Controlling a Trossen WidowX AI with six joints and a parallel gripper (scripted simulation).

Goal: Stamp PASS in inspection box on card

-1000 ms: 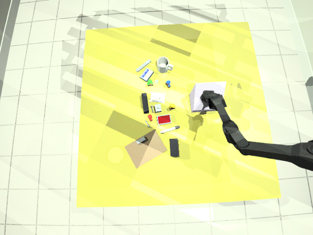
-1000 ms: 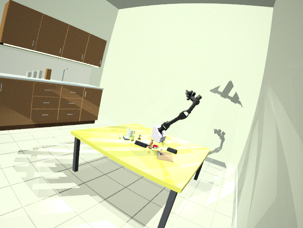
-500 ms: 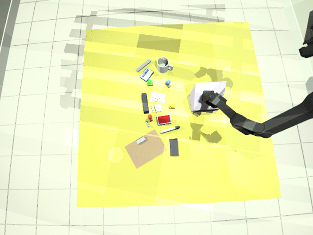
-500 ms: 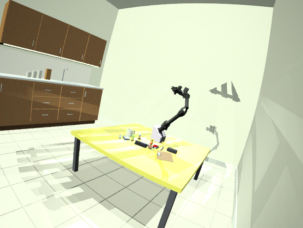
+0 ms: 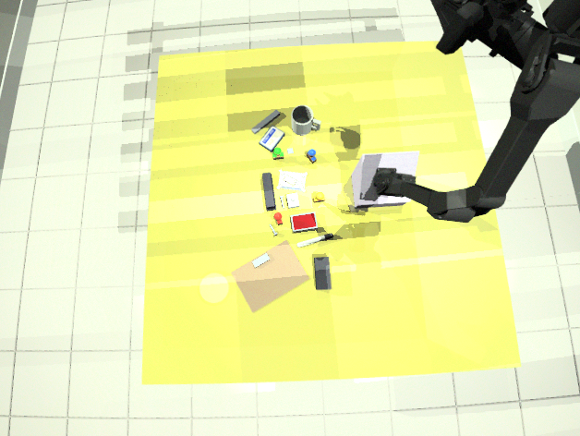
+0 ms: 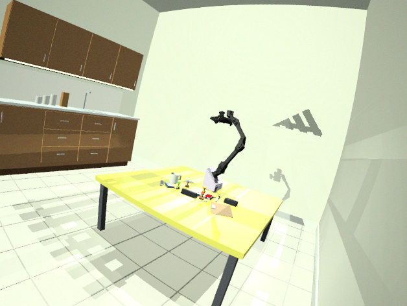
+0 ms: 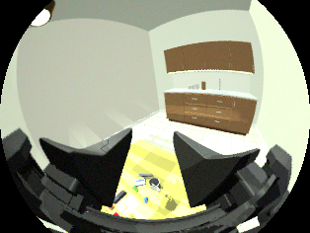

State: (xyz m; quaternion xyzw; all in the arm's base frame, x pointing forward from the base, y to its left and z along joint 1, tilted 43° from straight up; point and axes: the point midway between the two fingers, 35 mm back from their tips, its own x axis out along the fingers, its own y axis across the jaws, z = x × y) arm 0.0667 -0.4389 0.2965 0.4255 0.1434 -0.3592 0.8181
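My gripper [image 6: 211,118] [image 7: 153,131] is part open and empty, high above the table. Four small knobbed stamps stand there: green [image 5: 277,152] [image 7: 135,189], blue [image 5: 311,152] [image 7: 145,199], red [image 5: 278,216] and yellow [image 5: 319,197]. Their lettering is too small to read, so I cannot tell which is PASS. A red ink pad [image 5: 303,222] [image 6: 208,196] lies open. A blue and white flat case [image 5: 271,139] [image 7: 140,182] lies beside the green stamp. A white sheet [image 5: 292,180] with faint marks lies mid-table, with a small white square [image 5: 293,200] below it; the inspection box is not distinguishable.
A grey mug [image 5: 301,120] [image 6: 174,177] [image 7: 155,184], a grey bar [image 5: 266,121], a black bar [image 5: 268,191], a marker [image 5: 315,240], a clipboard [image 5: 271,285] and a dark block [image 5: 322,272] surround the stamps. The arm's pale base block [image 5: 397,162] [image 6: 209,179] stands right of them.
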